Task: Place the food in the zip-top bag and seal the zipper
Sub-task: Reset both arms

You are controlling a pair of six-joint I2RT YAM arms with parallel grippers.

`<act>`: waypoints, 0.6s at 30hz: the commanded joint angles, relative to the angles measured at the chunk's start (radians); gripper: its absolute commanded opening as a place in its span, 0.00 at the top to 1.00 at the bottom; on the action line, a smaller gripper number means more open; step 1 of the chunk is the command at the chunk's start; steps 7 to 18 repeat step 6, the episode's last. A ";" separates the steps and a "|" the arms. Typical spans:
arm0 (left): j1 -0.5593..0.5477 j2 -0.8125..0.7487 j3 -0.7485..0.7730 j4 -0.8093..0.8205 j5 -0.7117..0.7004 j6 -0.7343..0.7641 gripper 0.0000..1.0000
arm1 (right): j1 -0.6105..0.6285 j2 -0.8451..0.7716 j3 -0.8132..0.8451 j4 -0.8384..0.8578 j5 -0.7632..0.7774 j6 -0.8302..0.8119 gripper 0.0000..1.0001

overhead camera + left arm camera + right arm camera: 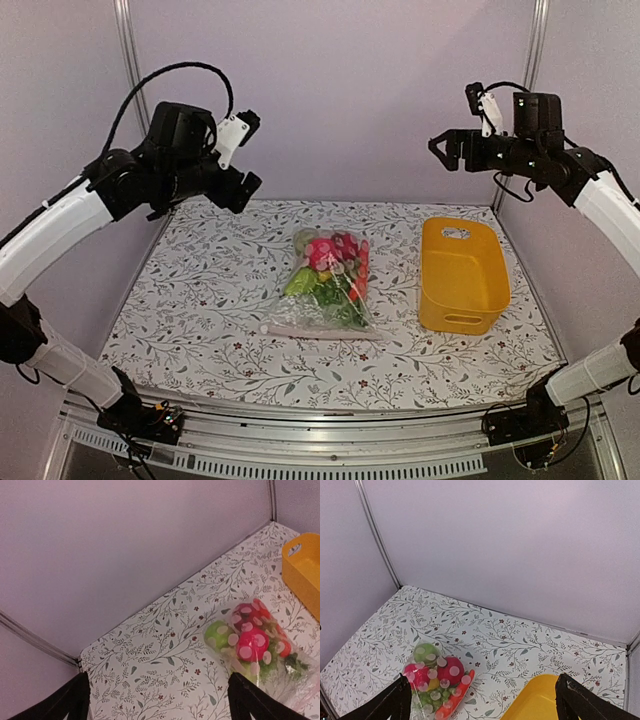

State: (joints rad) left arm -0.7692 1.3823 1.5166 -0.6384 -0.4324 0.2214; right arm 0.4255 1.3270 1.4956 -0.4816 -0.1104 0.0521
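- Currently the left gripper (243, 187) hangs raised above the far-left part of the table (200, 290). Its jaws stand wide apart with nothing between them; in the left wrist view the two dark fingers (75, 702) sit at opposite sides of the picture.
- The right gripper (440, 148) hangs raised above the far-right corner, over the yellow basket (455, 300). Its jaws are likewise spread and hold nothing.
- The zip-top bag (290, 315) lies flat near the middle of the table, well apart from both grippers and just left of the basket, not touching it.
- The food (335, 265) is inside the bag: red balls (450, 667) and a green round one (426, 652) at the far end, an orange-red carrot (457, 695) along the right side, and darker green pieces toward the near end.
- The zipper (320, 330) shows as a pale strip along the near edge of the bag. Whether it is pressed shut cannot be told.
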 commanded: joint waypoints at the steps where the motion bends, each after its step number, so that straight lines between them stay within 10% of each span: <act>1: 0.017 0.050 0.208 0.042 -0.061 -0.163 0.02 | 0.001 0.046 0.143 -0.006 0.202 0.108 0.01; 18: 0.021 0.050 0.262 0.085 -0.043 -0.218 0.00 | 0.001 0.032 0.152 0.048 0.191 0.094 0.01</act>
